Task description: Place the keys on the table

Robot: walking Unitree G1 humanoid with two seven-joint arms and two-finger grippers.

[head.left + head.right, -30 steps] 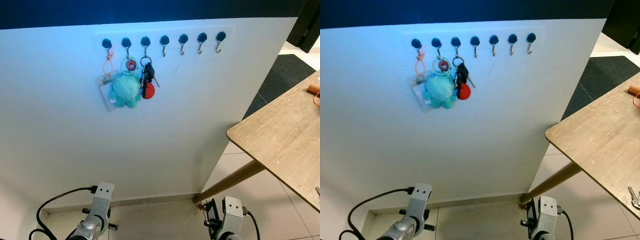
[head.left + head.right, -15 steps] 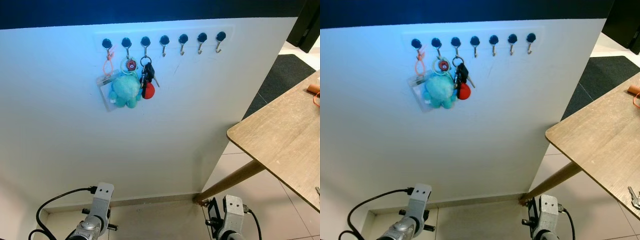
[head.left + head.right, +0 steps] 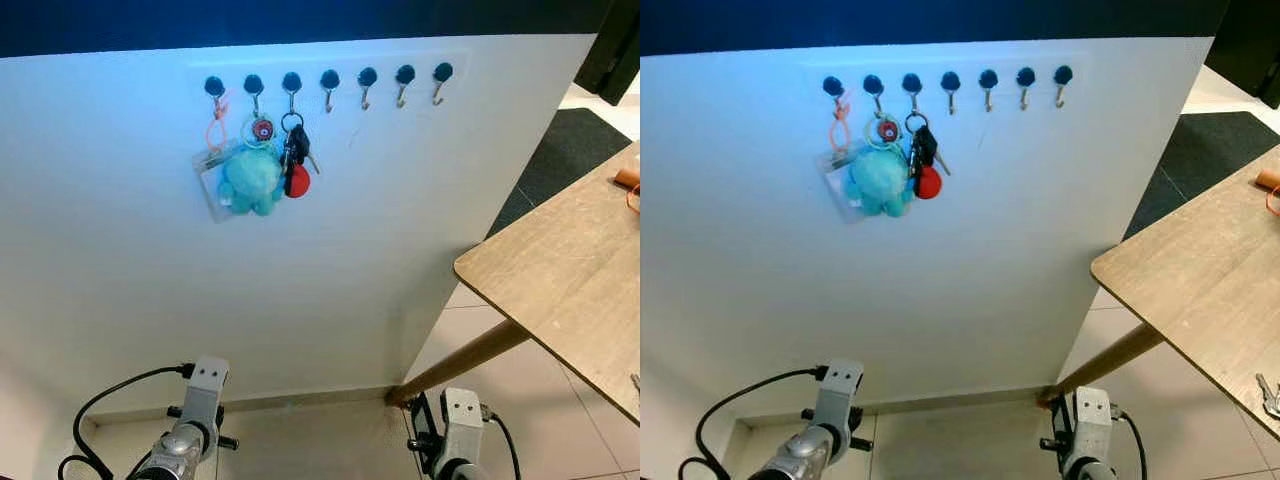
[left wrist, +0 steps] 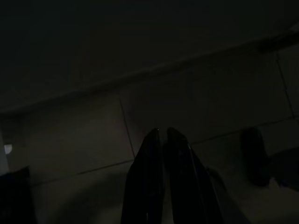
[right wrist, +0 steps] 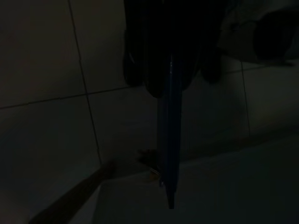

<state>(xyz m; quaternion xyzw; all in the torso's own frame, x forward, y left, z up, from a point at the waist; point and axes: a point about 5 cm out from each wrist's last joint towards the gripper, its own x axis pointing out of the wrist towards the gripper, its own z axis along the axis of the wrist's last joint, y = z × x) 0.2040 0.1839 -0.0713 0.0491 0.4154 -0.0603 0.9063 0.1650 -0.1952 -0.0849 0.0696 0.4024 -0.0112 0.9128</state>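
Observation:
A key bunch (image 3: 295, 160) with a black fob and a red tag hangs from the third hook of a hook row (image 3: 327, 78) on the white wall. Beside it hang a teal plush keychain (image 3: 250, 178) and a clear badge holder (image 3: 212, 178) on an orange loop. The wooden table (image 3: 570, 270) stands at the right. Another set of keys (image 3: 1268, 395) lies near its front edge. Both arms hang low by the floor: left arm (image 3: 198, 420), right arm (image 3: 458, 430). My left gripper (image 4: 162, 133) is shut with nothing in it and my right gripper holds a long, thin dark-blue object, over dark floor tiles.
Four bare hooks (image 3: 400, 80) continue the row to the right. A dark mat (image 3: 570, 150) lies on the floor behind the table. An orange object (image 3: 627, 178) sits at the table's far edge. A slanted table leg (image 3: 465, 360) meets the tiled floor near the wall's base.
Both wrists have shifted very slightly at the bottom of the picture. The keys and the hanging items have not moved.

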